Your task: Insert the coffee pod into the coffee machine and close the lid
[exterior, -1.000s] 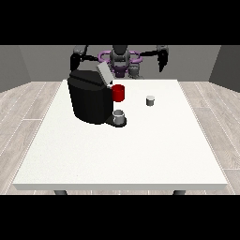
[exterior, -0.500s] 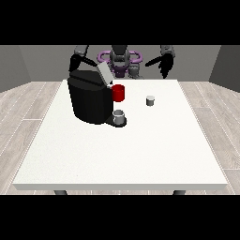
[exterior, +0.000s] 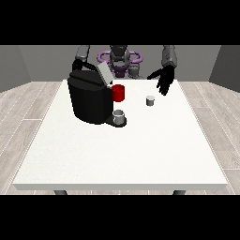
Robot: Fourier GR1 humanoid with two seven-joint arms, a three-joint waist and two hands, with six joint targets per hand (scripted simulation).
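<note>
Pod [exterior: 150, 100] sits on the white tabletop [exterior: 122, 150], small and grey, to the right of the coffee machine [exterior: 91, 101] and apart from it. The robot hand at the view's right [exterior: 164, 80] hangs just above and behind the pod, a bit to the right of it. Its fingers are straight and point down, and it holds nothing. It does not touch the pod.

The coffee machine is big and black and stands on the left half of the tabletop, near the far edge. Its grey lid [exterior: 104, 73] is tipped up, so it is open. A red part [exterior: 118, 93] sticks out on the side that faces the pod. A grey cup [exterior: 119, 115] stands on the little tray at the machine's foot.

The other robot hand is hidden behind the machine, so I cannot tell how its fingers are.

Between the pod and the machine the tabletop is bare. The near half of the tabletop has lots of open room, right up to the front edge.

I can read no words or labels on anything
</note>
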